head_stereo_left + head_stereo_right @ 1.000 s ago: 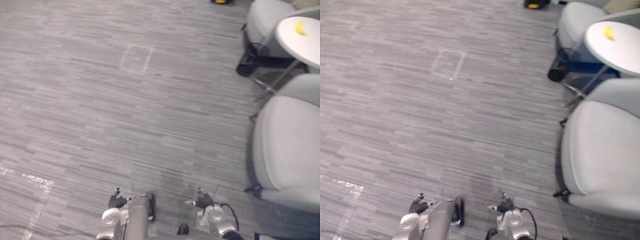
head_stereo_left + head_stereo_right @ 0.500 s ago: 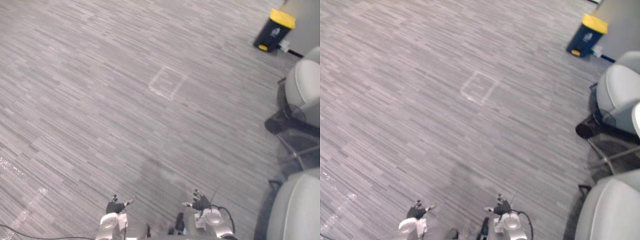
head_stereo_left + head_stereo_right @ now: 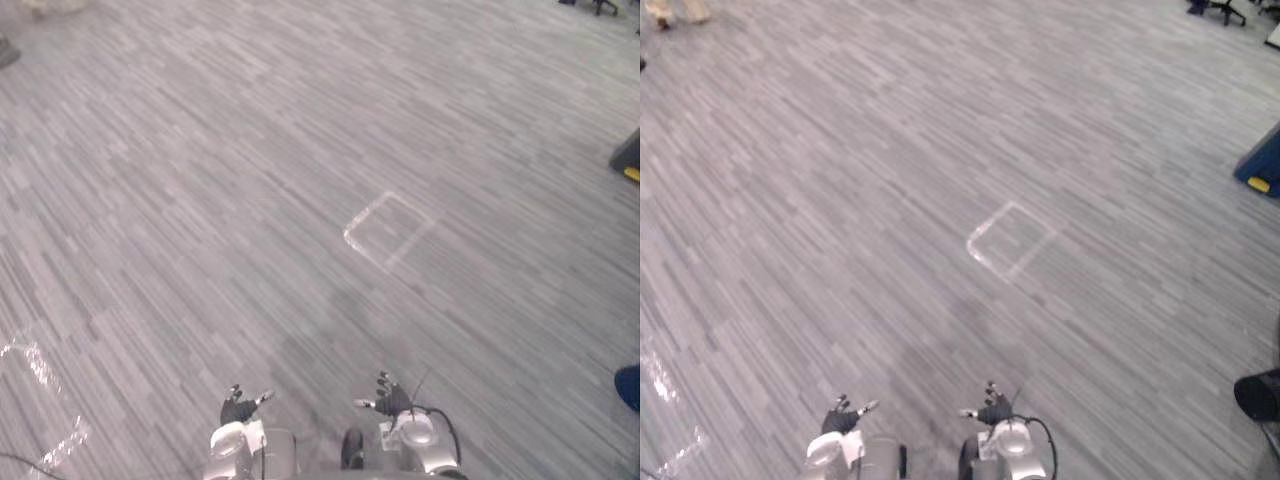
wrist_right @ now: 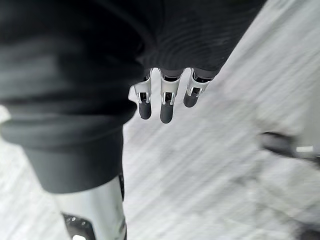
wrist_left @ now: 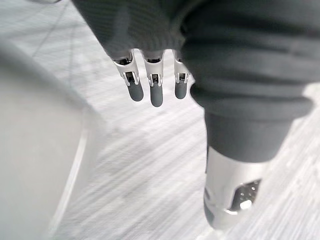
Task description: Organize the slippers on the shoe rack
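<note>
Two hands hang low in the left eye view, left hand (image 3: 238,408) and right hand (image 3: 388,402), well apart over grey striped floor (image 3: 180,200); a white taped square (image 3: 390,230) lies ahead. Right eye view: dark bin (image 3: 1260,160) at the far right edge. Left wrist view: fingers (image 5: 151,90) straight, relaxed, above floor. Right wrist view: fingers (image 4: 166,102) likewise straight, grasping nothing.

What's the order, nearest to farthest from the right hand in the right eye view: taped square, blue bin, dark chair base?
1. taped square, on the floor ahead of the right hand.
2. blue bin, right edge.
3. dark chair base, far top right.
</note>
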`<state>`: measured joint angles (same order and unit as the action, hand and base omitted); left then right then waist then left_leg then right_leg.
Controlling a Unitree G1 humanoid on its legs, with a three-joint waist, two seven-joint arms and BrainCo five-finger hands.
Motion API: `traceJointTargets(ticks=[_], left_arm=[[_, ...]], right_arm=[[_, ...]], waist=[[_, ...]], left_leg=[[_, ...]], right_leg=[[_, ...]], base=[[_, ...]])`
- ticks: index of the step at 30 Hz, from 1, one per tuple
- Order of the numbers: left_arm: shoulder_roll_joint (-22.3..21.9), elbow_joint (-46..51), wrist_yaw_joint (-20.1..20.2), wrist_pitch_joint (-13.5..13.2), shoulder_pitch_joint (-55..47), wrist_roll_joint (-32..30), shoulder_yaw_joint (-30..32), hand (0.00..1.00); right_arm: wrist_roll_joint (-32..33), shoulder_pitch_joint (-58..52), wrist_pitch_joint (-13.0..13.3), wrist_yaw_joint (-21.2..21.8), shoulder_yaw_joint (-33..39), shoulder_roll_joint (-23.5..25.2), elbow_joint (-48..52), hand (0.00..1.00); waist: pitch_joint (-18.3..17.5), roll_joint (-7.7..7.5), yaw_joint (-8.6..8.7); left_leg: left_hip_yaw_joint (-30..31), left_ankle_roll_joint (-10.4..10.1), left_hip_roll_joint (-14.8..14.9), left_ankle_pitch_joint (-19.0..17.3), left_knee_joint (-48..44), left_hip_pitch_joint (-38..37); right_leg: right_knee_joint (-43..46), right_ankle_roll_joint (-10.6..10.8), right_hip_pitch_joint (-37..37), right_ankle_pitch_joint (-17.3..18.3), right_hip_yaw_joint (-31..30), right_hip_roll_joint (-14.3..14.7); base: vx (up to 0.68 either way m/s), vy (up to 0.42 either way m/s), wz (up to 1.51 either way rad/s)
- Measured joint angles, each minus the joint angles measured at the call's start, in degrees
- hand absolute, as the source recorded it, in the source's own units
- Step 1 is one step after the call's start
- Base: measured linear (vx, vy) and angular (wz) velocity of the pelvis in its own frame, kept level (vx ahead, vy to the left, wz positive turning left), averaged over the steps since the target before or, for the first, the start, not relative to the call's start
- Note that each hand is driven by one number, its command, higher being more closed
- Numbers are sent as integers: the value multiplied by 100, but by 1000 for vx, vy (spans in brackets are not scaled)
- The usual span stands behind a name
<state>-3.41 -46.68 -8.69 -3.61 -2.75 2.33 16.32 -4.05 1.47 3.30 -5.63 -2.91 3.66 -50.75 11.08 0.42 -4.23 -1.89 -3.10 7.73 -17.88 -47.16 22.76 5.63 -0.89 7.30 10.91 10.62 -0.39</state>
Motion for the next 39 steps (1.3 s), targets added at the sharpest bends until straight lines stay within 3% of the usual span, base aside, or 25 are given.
traceJointTargets(ticks=[1, 2, 4, 7, 8, 11, 13, 15, 17, 18, 19, 21, 23, 24, 25, 26, 27, 28, 29, 32, 33, 35, 36, 37, 39], left_arm=[[16, -3, 4, -9, -5, 3, -39, 0], [64, -60, 2, -15, -28, 9, -86, 0], [223, -232, -3, -2, -25, 9, -92, 0], [275, -276, -5, 24, -17, 9, -111, 0], [283, -376, -1, 29, -19, 11, -173, 0], [288, -520, 0, 40, -23, 19, -182, 0], [274, -582, 4, 32, -28, 21, -177, 0], [260, -605, 13, 30, -30, 16, -180, 0], [261, -692, 14, 20, 12, 12, -268, 0], [269, -732, 16, 21, 51, 9, -325, 0], [295, -772, 20, 22, 68, -3, -398, 0], [335, -869, 23, 25, 49, -6, -478, 0], [225, -922, 39, 28, 42, -9, -416, 0], [179, -855, 42, 28, 40, -10, -265, 0], [141, -838, 44, 37, 54, -9, -148, 0], [62, -805, 26, 67, -24, -10, 74, 0], [43, -753, 14, 71, -148, -10, 80, 0], [48, -702, 18, 72, -175, -7, 79, 0], [82, -542, 13, 56, -221, 4, 82, 0], [85, -316, 15, 19, -308, 15, 82, 0], [84, -267, 20, 12, -306, 18, 79, 0], [101, -234, 21, -1, -303, 29, 76, 0], [97, -232, 21, -9, -296, 84, 77, 0], [93, -247, 11, -18, -314, 186, 79, 0], [176, -255, 13, -65, -272, 205, 77, 0]], right_arm=[[-6, 23, 0, -1, 14, -40, -48, 0], [-28, 63, 5, 0, 35, -76, -192, 0], [-58, 49, -16, 42, -4, -38, -314, 0], [-105, -6, -23, 51, 58, -38, -259, 0], [-108, -65, -32, 71, 100, -37, -251, 0], [-271, -198, -42, 120, 94, -35, -229, 0], [-275, -211, -34, 122, 96, -34, -163, 0], [-277, -238, -32, 121, 98, -36, -183, 0], [-279, -147, -32, 122, 94, -43, -198, 0], [-280, -118, -32, 124, 89, -45, -250, 0], [-282, -39, -41, 124, 82, -46, -320, 0], [-282, -12, -35, 125, 40, -68, -400, 0], [-287, 57, -55, 118, 71, -132, -428, 0], [-288, 34, -59, 117, 92, -132, -414, 0], [-287, 24, -65, 117, 78, -139, -390, 0], [-281, 7, -69, 117, -17, -140, -354, 0], [-275, 6, -96, 106, -44, -136, -324, 0], [-270, -31, -109, 97, -41, -119, -290, 0], [-270, -104, -115, 77, -42, -62, -282, 0], [-259, -134, -145, 52, -23, -9, -306, 0], [-257, -104, -154, 46, 6, -9, -310, 0], [-254, -80, -147, 36, 58, -28, -362, 0], [-255, -20, -139, 27, 75, -58, -524, 0], [-257, -31, -144, 15, 72, -53, -653, 0], [-264, 32, -156, 41, 41, -41, -726, 0]], waist=[[-14, -1, -65], [-40, -2, -158], [-178, -242, -170], [-150, -305, -174], [-94, -261, -150], [-82, -230, -5], [-66, -203, 115], [-69, -210, 109], [-66, -189, 152], [-63, -174, 175], [-62, -182, 209], [-80, -199, 236], [-168, -23, 224], [-137, 26, 241], [-103, 90, 239], [-43, 254, 233], [-25, 289, 161], [-29, 323, 148], [24, 217, 97], [-9, 111, 57], [-10, 100, 45], [-4, 34, 34], [3, 15, 14], [-37, -22, -85], [-104, -150, -130]], left_leg=[[276, -63, -239, 266, 1297, 37], [321, -41, -372, 845, 1626, -95], [-1, 146, -550, 576, 1629, -210], [-369, 494, -608, 231, 1473, -650], [-448, 653, -657, -31, 1658, -1346], [-576, 745, -684, -144, 2104, -2154], [-725, 740, -618, -141, 2653, -2702], [-872, 735, -531, -140, 3002, -3073], [-905, 638, -431, -177, 3239, -3308], [-892, 555, -377, -222, 3322, -3372], [-853, 448, -341, -280, 3404, -3487], [-632, 230, -321, -375, 3410, -3714], [-290, -105, -100, -215, 3039, -3692], [-216, -262, -34, -31, 2251, -3446], [-218, -232, 26, 113, 1672, -3264], [-209, -163, 213, 903, 180, -2719], [-237, -189, 407, 1167, -965, -2250], [-262, -137, 476, 970, -1360, -2032], [-314, -23, 463, 625, -1716, -1570], [-411, 94, 343, 125, -1100, -831], [-357, 117, 164, 20, -300, -573], [-105, 67, -247, 236, 1395, -400], [154, -51, -476, 828, 2481, -381], [76, -135, -573, 1682, 2826, -566], [-129, 209, -766, 1239, 2489, -499]], right_leg=[[56, 212, 113, 213, -149, -162], [109, 401, 203, 374, -387, -275], [380, 391, 119, 372, -649, -581], [1919, 566, -316, 328, -848, -837], [3809, 616, -872, 203, -931, -920], [5119, 490, -1510, 406, -518, -969], [4643, 276, -1862, 566, 119, -955], [3654, 267, -2083, 585, 581, -857], [2405, 241, -2271, 301, 783, -649], [1889, 214, -2374, 34, 803, -540], [1181, 133, -2474, -450, 815, -400], [805, -293, -2388, -1371, 771, -294], [1156, -287, -2308, -1082, 951, -145], [1251, -294, -2182, -847, 985, -70], [1241, -326, -2051, -754, 967, 8], [1098, -394, -1679, -601, 777, 202], [927, -449, -1348, -479, 556, 357], [875, -491, -1172, -376, 447, 414], [729, -470, -765, -193, 210, 425], [412, -402, -228, -55, -206, 362], [311, -299, -15, 9, -406, 279], [239, -59, 217, 180, -655, 2], [169, 88, 377, 348, -817, -177], [71, 160, 490, 493, -1037, -354], [120, 173, 561, 437, -1155, -565]], base=[[474, 297, -67], [597, 344, -64], [560, 265, -38], [500, 236, -48], [449, 175, -60], [404, 122, -36], [304, 40, -21], [327, 13, -33], [361, -21, -15], [405, -71, 3], [426, -113, 9], [511, -163, 17], [556, -206, 13], [418, -197, -4], [508, -215, -45], [485, -65, -84], [475, -7, -90], [566, 33, -88], [475, -11, -63], [482, 45, -74], [585, 213, -76], [550, 267, -69], [507, 334, -77], [509, 340, -80], [546, 289, -57]])
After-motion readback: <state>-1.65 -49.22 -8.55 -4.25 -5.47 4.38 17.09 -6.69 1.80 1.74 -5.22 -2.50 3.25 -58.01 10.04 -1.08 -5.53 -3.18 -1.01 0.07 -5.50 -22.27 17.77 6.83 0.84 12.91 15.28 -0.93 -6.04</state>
